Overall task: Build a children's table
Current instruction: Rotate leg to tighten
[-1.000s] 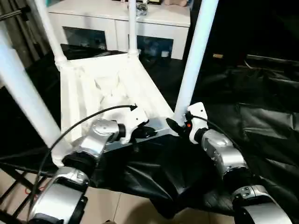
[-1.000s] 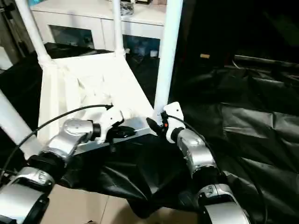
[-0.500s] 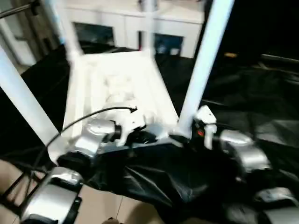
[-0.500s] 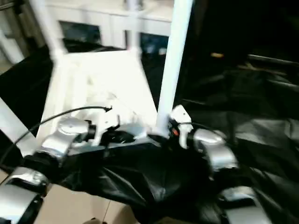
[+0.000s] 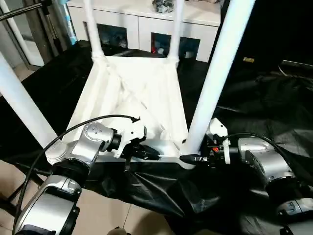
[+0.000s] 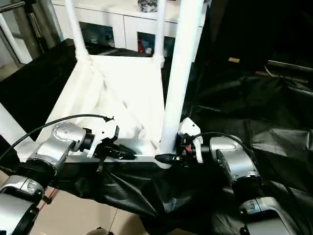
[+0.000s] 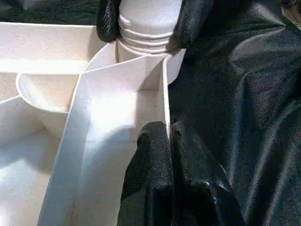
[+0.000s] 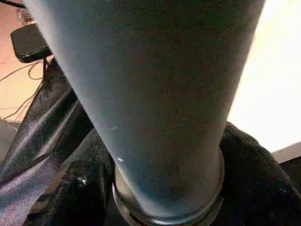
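— While the left claw [image 7: 167, 141] pinches the upturned tabletop [image 5: 142, 93] rim at the near edge, what's the right claw [image 6: 168, 157] doing?
— Clamped round the near-right leg [image 5: 215, 73] base; seating it. Next: press down.

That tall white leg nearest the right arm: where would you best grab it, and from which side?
Low down, just above its corner socket, coming from the robot's right. The leg stands upright and tapered, widest at its base, and the right end effector already sits there; the tabletop blocks the other side.
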Available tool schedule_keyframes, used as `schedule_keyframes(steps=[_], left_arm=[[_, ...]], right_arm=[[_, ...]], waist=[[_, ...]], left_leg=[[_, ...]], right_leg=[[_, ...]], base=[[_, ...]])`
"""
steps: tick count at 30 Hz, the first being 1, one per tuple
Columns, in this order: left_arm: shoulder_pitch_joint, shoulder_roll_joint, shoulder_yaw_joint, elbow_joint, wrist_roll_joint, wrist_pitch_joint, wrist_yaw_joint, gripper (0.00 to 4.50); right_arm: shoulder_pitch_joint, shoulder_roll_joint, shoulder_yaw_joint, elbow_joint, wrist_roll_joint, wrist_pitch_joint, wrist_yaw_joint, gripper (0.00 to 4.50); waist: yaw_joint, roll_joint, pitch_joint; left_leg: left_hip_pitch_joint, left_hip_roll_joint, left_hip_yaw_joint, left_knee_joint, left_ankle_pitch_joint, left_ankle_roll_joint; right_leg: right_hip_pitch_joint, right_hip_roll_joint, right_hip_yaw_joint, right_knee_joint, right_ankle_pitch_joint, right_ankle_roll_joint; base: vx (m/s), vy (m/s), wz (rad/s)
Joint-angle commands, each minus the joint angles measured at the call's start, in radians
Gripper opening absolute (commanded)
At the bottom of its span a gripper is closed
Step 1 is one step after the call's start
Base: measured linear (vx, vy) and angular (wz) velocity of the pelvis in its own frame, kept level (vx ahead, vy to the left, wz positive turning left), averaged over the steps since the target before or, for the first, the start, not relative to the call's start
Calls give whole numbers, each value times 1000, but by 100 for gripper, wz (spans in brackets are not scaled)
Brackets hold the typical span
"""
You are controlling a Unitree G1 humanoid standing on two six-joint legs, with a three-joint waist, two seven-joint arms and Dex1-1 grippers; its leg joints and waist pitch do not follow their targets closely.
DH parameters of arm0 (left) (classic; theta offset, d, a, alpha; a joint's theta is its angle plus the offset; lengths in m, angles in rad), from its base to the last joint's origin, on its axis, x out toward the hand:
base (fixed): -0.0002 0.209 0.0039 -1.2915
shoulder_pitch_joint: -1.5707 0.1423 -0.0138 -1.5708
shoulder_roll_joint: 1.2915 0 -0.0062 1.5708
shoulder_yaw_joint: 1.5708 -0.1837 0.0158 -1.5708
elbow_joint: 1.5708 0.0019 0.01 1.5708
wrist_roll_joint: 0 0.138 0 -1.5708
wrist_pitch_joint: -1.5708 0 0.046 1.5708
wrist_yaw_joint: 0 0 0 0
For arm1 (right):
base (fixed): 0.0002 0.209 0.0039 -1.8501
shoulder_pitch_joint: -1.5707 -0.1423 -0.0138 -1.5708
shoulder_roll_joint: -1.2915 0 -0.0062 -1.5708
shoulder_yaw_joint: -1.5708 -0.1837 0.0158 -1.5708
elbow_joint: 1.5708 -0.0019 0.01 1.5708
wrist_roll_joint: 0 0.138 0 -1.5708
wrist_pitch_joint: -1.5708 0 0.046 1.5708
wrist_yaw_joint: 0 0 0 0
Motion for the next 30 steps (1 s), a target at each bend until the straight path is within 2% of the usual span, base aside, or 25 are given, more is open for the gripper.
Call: schedule_keyframes(steps=[1,5,8,11,13,16,17,19,21,22,24,27,28,30], left_arm=[[-10,-29,-39,-12,-10,-18,-57,0],[-13,-30,-33,-1,0,-28,-26,0],[-20,-48,-16,22,24,-40,84,0],[-32,-74,-1,34,50,-6,216,0],[-33,-87,8,33,47,8,246,0],[-33,-131,14,14,52,54,322,0],[-33,-159,7,6,62,79,367,0],[-33,-167,6,4,64,86,378,0],[-30,-211,2,-13,69,117,434,0],[-26,-224,0,-23,68,124,442,0],[-19,-238,-3,-36,64,124,439,0],[-10,-234,-10,-45,59,116,413,0],[-8,-227,-11,-46,56,109,399,0],[-4,-198,-10,-45,47,83,357,0]], right_arm=[[5,10,30,-35,-2,20,28,273],[15,20,30,-43,6,26,22,270],[23,69,-6,-28,9,9,-87,270],[3,146,-59,46,-27,-5,-323,269],[-1,166,-70,65,-34,-5,-380,269],[-7,234,-94,109,-52,24,-542,268],[-4,277,-99,116,-69,46,-625,268],[-3,288,-99,116,-75,52,-645,268],[1,330,-84,120,-99,7,-690,268],[1,336,-80,119,-100,-3,-688,303],[-2,338,-83,119,-93,-7,-684,338],[-11,308,-80,110,-92,-12,-651,348],[-13,292,-75,106,-97,-19,-636,373],[-17,241,-73,94,-96,-38,-568,373]], waist=[[-1,-11,-67],[0,-11,-67],[1,-9,-67],[-12,-7,-59],[-21,-10,-57],[-35,-10,-56],[-38,-9,-54],[-42,-9,-55],[-44,-10,-57],[-45,-6,-57],[-45,-7,-59],[-45,-6,-62],[-43,-6,-63],[-38,-7,-66]], left_leg=[[6,40,-1,-56,-182,65],[5,39,-2,-56,-178,66],[7,41,-2,-56,-185,60],[13,37,-7,-65,-262,15],[12,34,-12,-68,-289,-1],[12,34,-14,-71,-300,-1],[15,33,-15,-71,-320,-1],[19,33,-14,-71,-326,-3],[18,32,-14,-70,-327,0],[19,32,-14,-70,-330,0],[19,33,-13,-70,-331,7],[15,33,-12,-70,-319,17],[16,34,-10,-70,-307,20],[13,33,-9,-67,-285,30]], right_leg=[[54,-70,44,-64,-221,-216],[55,-69,43,-64,-224,-211],[51,-70,44,-66,-231,-207],[44,-73,42,-83,-391,-166],[47,-76,41,-88,-461,-139],[43,-73,42,-93,-470,-133],[41,-73,40,-98,-498,-124],[37,-73,43,-100,-499,-121],[37,-73,43,-101,-495,-116],[36,-72,43,-101,-492,-118],[37,-70,44,-101,-461,-126],[41,-68,46,-94,-395,-146],[41,-67,48,-90,-360,-156],[47,-66,48,-84,-306,-171]], base=[[0,0,0],[0,0,0],[0,0,0],[0,0,0],[0,0,0],[0,0,0],[0,0,0],[0,0,0],[0,0,0],[0,0,0],[0,0,0],[0,0,0],[0,0,0],[0,0,0]])
